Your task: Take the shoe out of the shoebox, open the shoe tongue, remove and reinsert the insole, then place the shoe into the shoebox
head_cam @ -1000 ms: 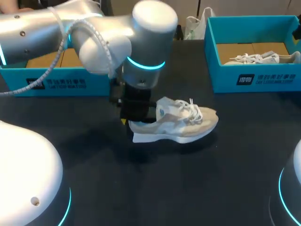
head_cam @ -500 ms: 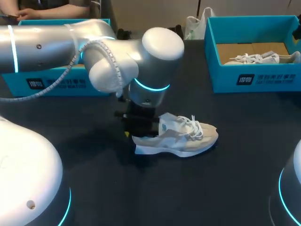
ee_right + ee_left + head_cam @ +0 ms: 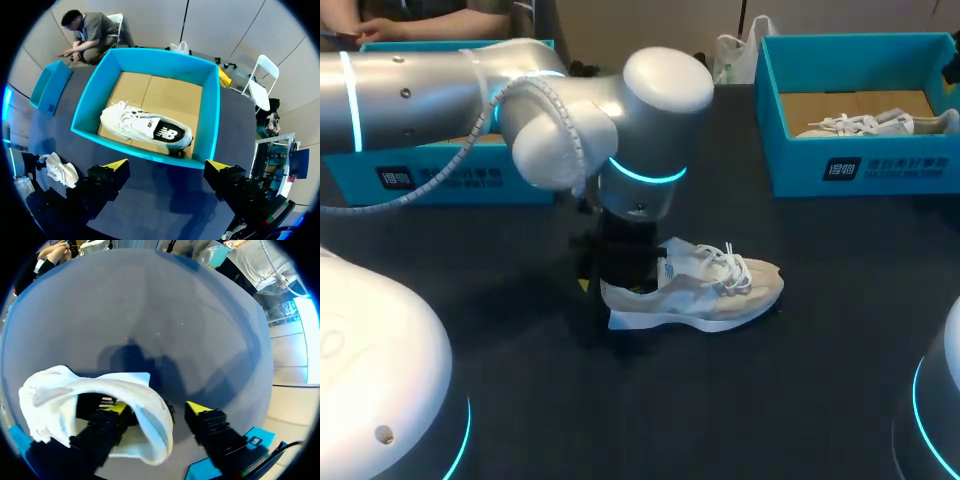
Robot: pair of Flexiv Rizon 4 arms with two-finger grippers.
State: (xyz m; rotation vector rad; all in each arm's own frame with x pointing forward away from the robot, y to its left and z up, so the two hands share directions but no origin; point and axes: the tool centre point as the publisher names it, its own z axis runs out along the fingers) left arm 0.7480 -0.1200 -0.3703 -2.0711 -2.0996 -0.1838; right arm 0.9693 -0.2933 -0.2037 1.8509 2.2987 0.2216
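The shoe [image 3: 705,290] stands upright on its sole near the middle of the worktop [image 3: 800,380], toe towards the right edge. Your left claw [image 3: 157,408] is spread across the heel, one finger inside the collar and one outside. The outer finger looks just clear of the shoe, so nothing is clamped. Before you go for the tongue, I'd pinch the heel wall firmly so the shoe can't slide or tip. Your right claw [image 3: 167,165] hangs apart and empty over the box [image 3: 150,60] at the far right corner. Bring it down at the laces, not the toe.
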